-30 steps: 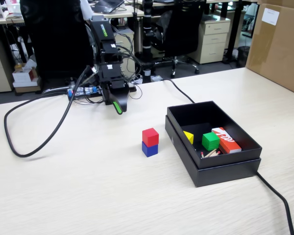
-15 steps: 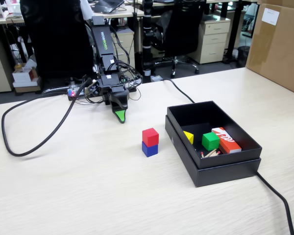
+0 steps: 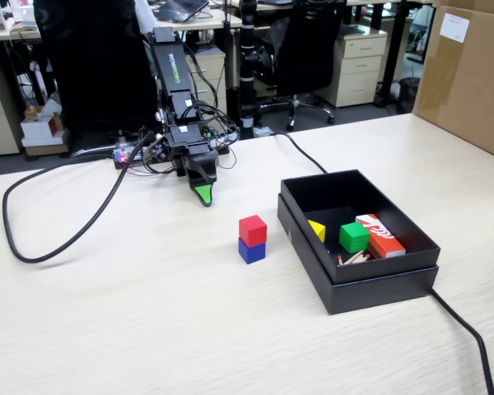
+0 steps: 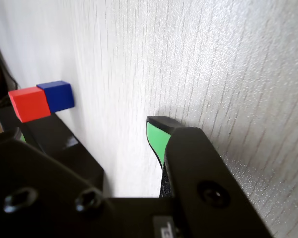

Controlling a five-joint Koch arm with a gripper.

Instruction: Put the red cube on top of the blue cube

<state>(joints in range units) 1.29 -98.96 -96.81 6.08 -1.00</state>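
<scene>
On table: red cube atop blue cube | gripper apart, jaw state unclear, one tip visible

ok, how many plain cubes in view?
3. The small matte red cube sits atop the small matte blue cube on the table; a green cube lies inside the black box. Others may be hidden.

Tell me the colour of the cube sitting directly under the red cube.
Deep blue. The blue cube shows best in the fixed view, with the red cube stacked on it.
</scene>
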